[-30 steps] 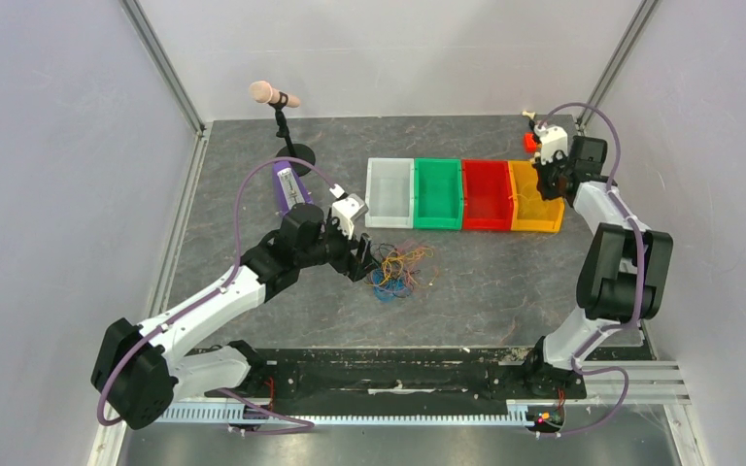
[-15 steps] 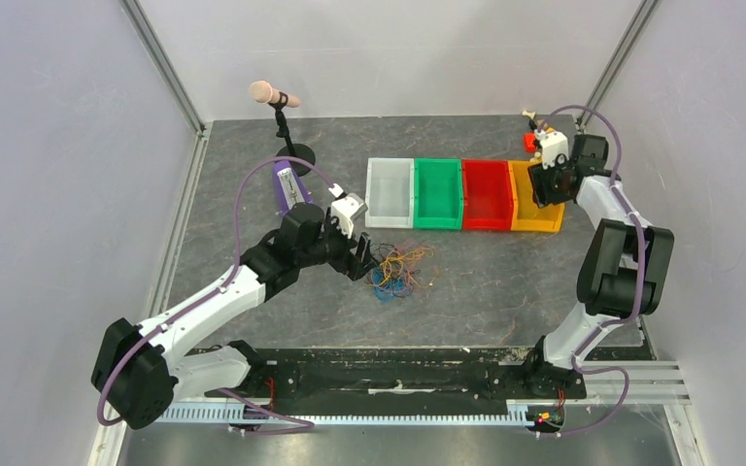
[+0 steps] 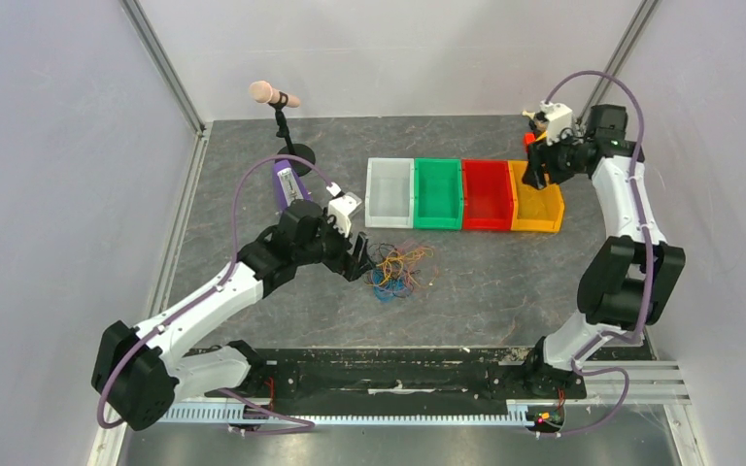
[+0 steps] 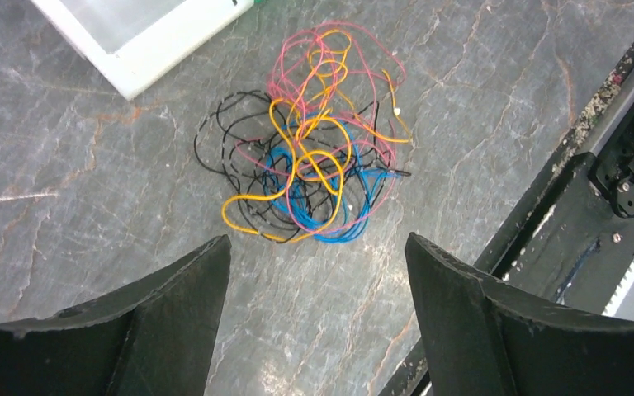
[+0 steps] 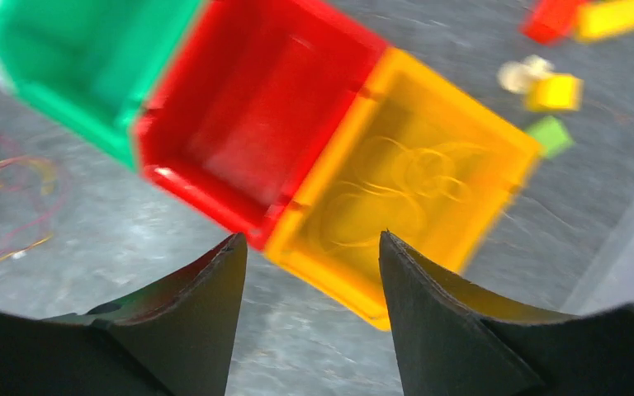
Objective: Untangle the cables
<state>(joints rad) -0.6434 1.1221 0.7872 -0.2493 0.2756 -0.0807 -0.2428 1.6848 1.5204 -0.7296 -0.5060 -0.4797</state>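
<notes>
The cables lie as one tangled clump of thin yellow, red, blue and black wires on the grey table, in front of the bins. In the left wrist view the cables sit just beyond my fingertips. My left gripper hangs at the clump's left edge, wide open and holding nothing. My right gripper hovers open and empty above the yellow bin, which holds thin yellow wire coils. The clump's edge shows blurred at the far left of the right wrist view.
Four bins stand in a row behind the clump: white, green, red, yellow. A microphone on a stand and a purple object are at the back left. Small coloured blocks lie at the back right.
My right gripper has opened and the right arm has risen and swung back over the yellow bin. The left arm has barely moved.
</notes>
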